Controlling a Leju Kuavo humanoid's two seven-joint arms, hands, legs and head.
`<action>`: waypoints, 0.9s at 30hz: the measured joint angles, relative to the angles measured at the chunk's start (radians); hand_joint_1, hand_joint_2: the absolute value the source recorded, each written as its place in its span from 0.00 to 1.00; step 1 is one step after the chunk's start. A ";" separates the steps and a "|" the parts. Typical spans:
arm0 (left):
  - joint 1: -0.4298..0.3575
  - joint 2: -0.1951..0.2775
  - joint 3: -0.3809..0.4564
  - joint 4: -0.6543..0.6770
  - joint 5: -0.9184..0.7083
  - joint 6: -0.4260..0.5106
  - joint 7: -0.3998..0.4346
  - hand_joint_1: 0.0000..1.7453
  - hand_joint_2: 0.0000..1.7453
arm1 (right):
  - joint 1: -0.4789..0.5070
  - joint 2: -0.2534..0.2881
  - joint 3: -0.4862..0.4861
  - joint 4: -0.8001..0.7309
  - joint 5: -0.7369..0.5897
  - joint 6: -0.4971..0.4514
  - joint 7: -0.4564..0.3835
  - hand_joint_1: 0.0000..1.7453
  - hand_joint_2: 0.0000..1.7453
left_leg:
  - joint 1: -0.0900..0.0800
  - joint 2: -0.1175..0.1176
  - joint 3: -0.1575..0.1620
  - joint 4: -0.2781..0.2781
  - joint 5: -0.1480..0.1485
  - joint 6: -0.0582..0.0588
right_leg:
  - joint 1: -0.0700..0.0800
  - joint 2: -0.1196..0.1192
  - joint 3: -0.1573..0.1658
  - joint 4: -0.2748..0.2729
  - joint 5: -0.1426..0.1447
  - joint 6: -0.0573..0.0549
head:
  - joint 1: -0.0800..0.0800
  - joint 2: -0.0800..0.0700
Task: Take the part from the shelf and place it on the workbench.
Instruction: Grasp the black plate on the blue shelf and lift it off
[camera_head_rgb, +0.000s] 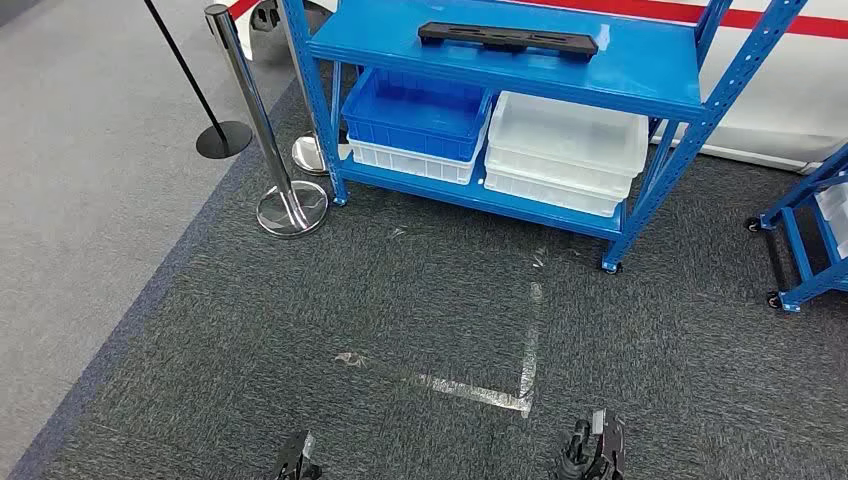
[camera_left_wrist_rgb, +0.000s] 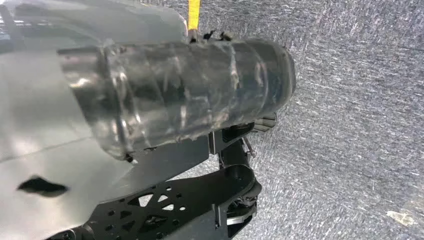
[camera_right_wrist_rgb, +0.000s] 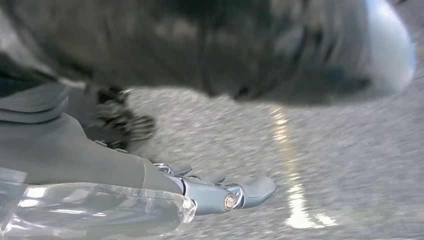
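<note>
two stacked bin pairs, blue bin (camera_head_rgb: 415, 112) and white bin (camera_head_rgb: 567, 133) on top, contents untellable; fingers' state too

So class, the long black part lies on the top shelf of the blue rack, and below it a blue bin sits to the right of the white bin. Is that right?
Not quite. In the head view the black part does lie on the top shelf of the blue rack, but the blue bin sits to the left of the white bin, not the right.

Even bright light in the head view; right wrist view blurred.
</note>
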 joint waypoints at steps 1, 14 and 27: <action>-0.001 0.000 -0.005 0.001 0.005 0.002 -0.002 0.00 0.00 | 0.000 -0.002 0.000 -0.015 0.000 -0.001 -0.006 0.00 0.00 | 0.000 0.000 0.000 0.000 0.000 0.000 | 0.000 0.000 0.000 0.000 0.000 0.000 | 0.000 0.000; -0.022 0.011 -0.107 0.027 0.079 0.026 -0.030 0.00 0.00 | -0.004 -0.030 0.033 -0.429 0.104 -0.049 -0.072 0.00 0.00 | 0.000 0.000 0.001 0.000 0.001 0.000 | 0.000 0.000 0.000 0.000 0.000 0.000 | 0.000 0.000; -0.030 0.020 -0.146 0.036 0.114 0.038 -0.034 0.00 0.00 | -0.006 -0.044 0.107 -0.803 0.263 -0.057 -0.083 0.00 0.00 | 0.001 0.001 0.016 -0.030 0.015 0.030 | -0.006 0.000 0.005 -0.010 0.004 0.015 | 0.001 0.000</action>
